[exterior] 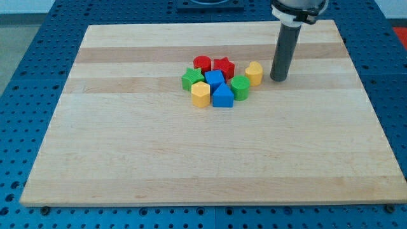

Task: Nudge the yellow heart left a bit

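The yellow heart [254, 72] stands at the right end of a cluster of blocks near the board's upper middle. My tip [278, 79] rests on the board just to the right of the heart, a small gap apart from it. The dark rod rises from there to the view's top. To the heart's left and slightly below is a green block [240, 88].
The cluster also holds a red cylinder [202, 63], a red star [223, 66], a blue block [214, 79], a blue triangle [222, 96], a green star [191, 79] and a yellow hexagon [200, 93]. The wooden board [127, 159] lies on a blue perforated table.
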`<action>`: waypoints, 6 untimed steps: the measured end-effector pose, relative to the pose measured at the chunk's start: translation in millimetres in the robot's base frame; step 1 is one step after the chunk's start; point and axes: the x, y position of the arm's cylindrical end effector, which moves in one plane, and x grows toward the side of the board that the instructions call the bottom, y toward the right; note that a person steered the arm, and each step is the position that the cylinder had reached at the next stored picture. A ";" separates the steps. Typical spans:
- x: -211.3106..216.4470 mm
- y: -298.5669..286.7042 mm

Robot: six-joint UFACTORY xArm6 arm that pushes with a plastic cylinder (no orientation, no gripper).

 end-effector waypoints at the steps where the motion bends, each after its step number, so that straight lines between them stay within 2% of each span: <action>1: 0.0 -5.7; 6: -2.1 -31.2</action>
